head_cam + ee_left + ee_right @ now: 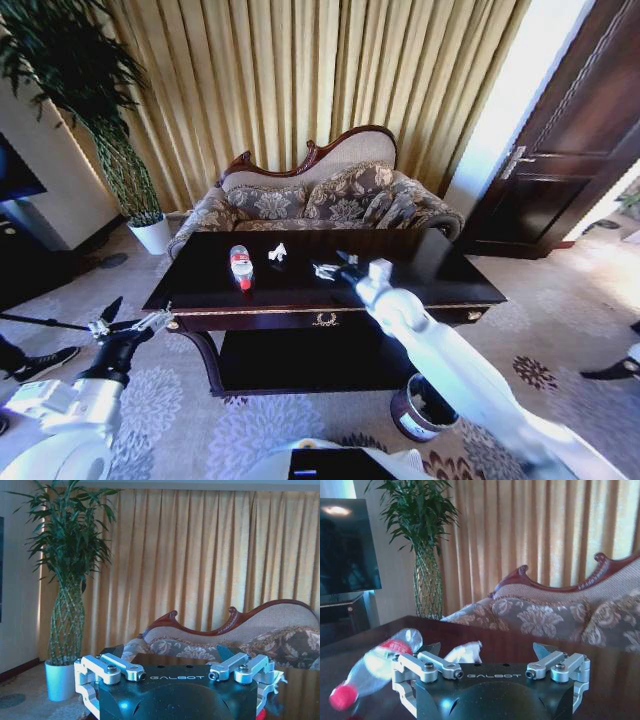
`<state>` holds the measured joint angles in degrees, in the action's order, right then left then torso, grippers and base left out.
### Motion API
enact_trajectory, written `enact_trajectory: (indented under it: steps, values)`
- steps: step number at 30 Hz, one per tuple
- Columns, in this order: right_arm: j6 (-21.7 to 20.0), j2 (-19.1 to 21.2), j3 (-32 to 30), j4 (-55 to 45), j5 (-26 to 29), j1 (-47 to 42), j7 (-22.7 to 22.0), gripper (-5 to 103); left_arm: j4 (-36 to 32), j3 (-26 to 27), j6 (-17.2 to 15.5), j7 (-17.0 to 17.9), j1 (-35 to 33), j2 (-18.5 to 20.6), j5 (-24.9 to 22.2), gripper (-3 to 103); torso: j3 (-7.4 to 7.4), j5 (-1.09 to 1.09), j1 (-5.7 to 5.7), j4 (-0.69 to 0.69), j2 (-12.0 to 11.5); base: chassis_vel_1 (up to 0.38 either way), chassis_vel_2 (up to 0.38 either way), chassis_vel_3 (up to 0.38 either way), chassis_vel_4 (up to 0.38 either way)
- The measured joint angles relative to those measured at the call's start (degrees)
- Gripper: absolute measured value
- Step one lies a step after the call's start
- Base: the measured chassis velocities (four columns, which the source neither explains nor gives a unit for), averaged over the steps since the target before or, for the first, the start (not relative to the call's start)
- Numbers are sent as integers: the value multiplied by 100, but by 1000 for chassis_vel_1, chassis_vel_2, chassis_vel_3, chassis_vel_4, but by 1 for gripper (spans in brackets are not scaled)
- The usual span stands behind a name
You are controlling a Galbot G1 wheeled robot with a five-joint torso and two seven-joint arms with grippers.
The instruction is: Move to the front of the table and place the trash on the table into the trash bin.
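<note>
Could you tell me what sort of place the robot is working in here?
It looks like a formal sitting room, perhaps in a hotel suite or a home. A patterned sofa with a carved wooden back stands behind a dark glossy table, with long gold curtains and a tall potted plant along the wall.

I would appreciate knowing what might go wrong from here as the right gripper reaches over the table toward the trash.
The bottle lies on its side on the glossy table; a nudge may roll it away.

The right gripper, open, sits close to a paper scrap; the light scrap could be pushed rather than caught.

The trash bin stands on the floor low beside the right arm, by the table's front corner, so a swing toward it might clip the table edge.
</note>
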<state>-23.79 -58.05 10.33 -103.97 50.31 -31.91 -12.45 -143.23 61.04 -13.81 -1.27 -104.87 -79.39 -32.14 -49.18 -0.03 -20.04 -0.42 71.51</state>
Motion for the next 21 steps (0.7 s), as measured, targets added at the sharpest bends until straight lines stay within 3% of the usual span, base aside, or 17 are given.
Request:
enact_trajectory:
  steps: [6, 21]
  values:
    - [-58, -556, 638, 827, 69, 823, -102, 100, 0, 10, 3, -1, -9, 6, 27, 100, 0, 2, 0, -2, 0, 0, 0, 0, 0]
    - [-224, -1596, 1071, 2207, -6, 1313, -305, 100, 0, -17, 29, -6, 25, -80, 119, 100, 1, 2, 0, -2, 1, 0, 0, 0, 0]
